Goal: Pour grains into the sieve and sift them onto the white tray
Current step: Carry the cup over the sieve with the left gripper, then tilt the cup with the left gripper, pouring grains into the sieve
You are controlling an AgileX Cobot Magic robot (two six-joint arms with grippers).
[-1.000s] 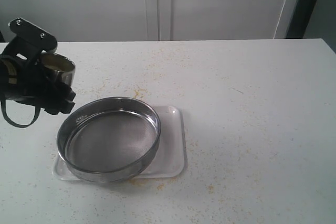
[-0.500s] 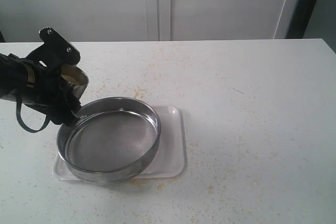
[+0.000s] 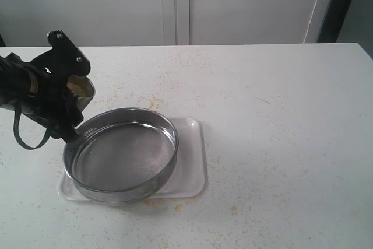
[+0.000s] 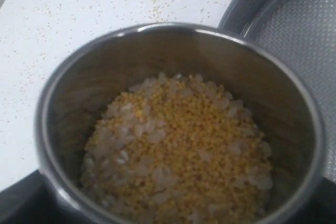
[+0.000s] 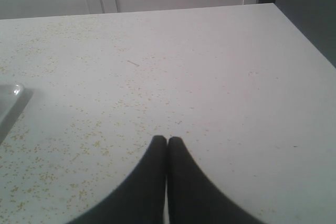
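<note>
The sieve rests on the white tray at the front left of the table. My left gripper hangs just over the sieve's back-left rim, shut on a small steel cup that leans slightly toward the sieve. In the left wrist view the cup holds the grains, yellow granules mixed with whitish rice, and the sieve's mesh lies beyond its rim. No grains show in the sieve. My right gripper is shut with nothing in it, low over bare table, and is out of the exterior view.
Fine yellow granules are scattered over the white table, thickest behind and in front of the tray. A corner of the tray shows in the right wrist view. White cabinet doors stand behind the table's back edge.
My left gripper has lowered the cup slightly near the sieve's back-left rim and tilted it a little. The right gripper has not moved.
</note>
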